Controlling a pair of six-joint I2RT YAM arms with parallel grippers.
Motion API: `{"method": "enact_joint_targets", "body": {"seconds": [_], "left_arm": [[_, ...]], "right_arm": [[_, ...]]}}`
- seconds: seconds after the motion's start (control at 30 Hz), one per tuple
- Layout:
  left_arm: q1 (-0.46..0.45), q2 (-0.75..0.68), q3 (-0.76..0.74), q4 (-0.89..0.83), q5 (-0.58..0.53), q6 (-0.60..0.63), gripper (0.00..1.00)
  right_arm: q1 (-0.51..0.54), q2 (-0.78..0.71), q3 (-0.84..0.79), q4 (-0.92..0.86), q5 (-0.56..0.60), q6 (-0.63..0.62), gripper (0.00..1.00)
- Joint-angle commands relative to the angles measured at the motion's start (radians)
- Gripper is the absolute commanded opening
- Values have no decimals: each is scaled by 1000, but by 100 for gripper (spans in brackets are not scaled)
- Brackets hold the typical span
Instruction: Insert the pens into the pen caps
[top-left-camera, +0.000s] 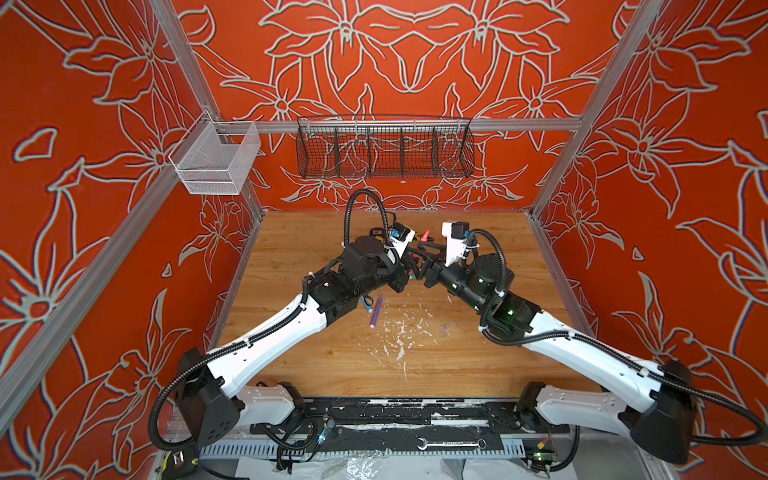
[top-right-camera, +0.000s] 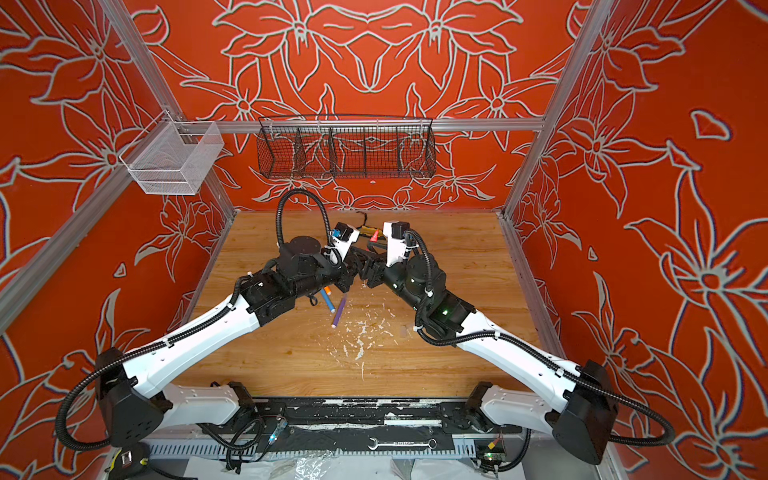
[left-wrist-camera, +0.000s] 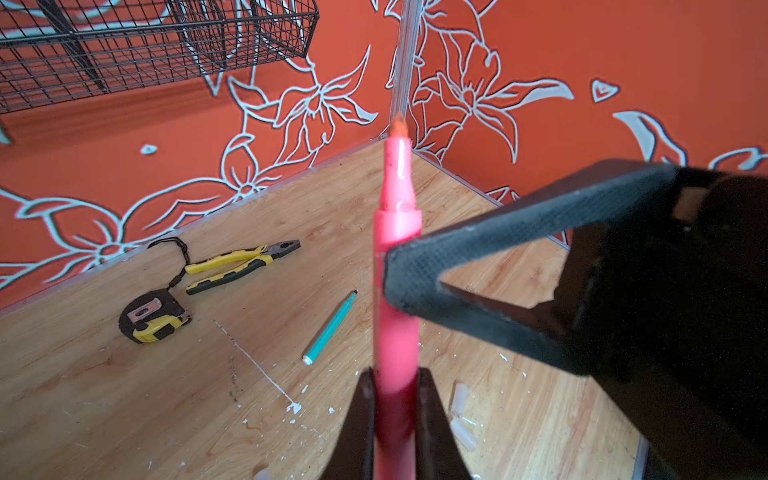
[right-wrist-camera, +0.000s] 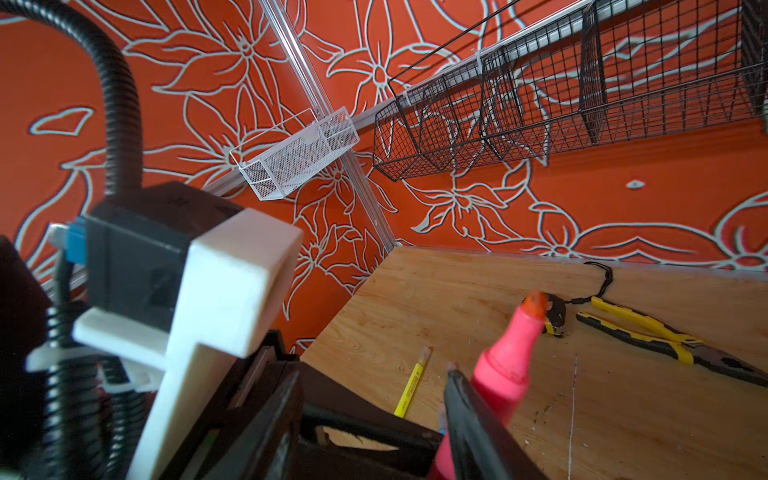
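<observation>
My left gripper (left-wrist-camera: 395, 374) is shut on the lower barrel of a pink-red pen (left-wrist-camera: 397, 291), which stands up with its orange tip bare. In both top views that tip (top-left-camera: 424, 237) (top-right-camera: 374, 235) shows between the two wrists at mid-table. My right gripper (right-wrist-camera: 374, 374) has its jaws apart, and one of its fingers (left-wrist-camera: 498, 232) touches the side of the pen (right-wrist-camera: 505, 365). On the table lie a green pen (left-wrist-camera: 330, 328), a yellow pen (right-wrist-camera: 411, 384), a purple pen (top-left-camera: 376, 309), a blue pen (top-right-camera: 327, 300) and an orange pen (top-right-camera: 327, 288). Two clear pen caps (left-wrist-camera: 459, 395) lie beside the left gripper.
Yellow-and-black pliers (left-wrist-camera: 232, 266) and a tape measure (left-wrist-camera: 151, 316) lie near the back wall. A black wire basket (top-left-camera: 384, 147) and a white mesh basket (top-left-camera: 214, 160) hang on the rail above. White flecks (top-left-camera: 399, 332) dot the wooden table toward the front.
</observation>
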Motion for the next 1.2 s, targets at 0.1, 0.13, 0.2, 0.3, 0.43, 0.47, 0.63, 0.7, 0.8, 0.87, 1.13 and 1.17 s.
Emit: {"method": "enact_joint_targets", "body": {"seconds": [0.1, 0.13, 0.2, 0.3, 0.43, 0.47, 0.63, 0.7, 0.8, 0.87, 1.13, 1.17], "left_arm": [[0, -36, -1, 53, 13, 4, 0], [0, -38, -4, 55, 13, 4, 0], [0, -41, -6, 57, 17, 6, 0], [0, -44, -7, 55, 52, 21, 0], [-2, -65, -32, 74, 212, 67, 0], [-2, -70, -37, 74, 253, 79, 0], [-6, -73, -55, 93, 298, 104, 0], [-6, -70, -54, 93, 282, 104, 0], [-6, -67, -52, 91, 284, 105, 0], [-6, -67, -53, 91, 298, 107, 0], [-9, -73, -63, 85, 331, 146, 0], [-9, -76, -65, 87, 332, 148, 0]], "right_arm": [[8, -102, -59, 4, 74, -5, 58], [8, -112, -66, 5, 80, -7, 58], [8, -127, -82, 8, 98, -5, 59], [8, -128, -84, 9, 109, -4, 59], [8, -120, -72, 1, 84, 4, 60], [9, -120, -74, 1, 77, 9, 59], [7, -133, -94, 36, 35, 35, 57], [7, -138, -98, 41, 32, 41, 49], [6, -135, -99, 45, 27, 45, 38], [7, -130, -97, 45, 24, 49, 32], [7, -144, -108, 46, 32, 53, 21], [7, -149, -112, 47, 35, 52, 21]]}}
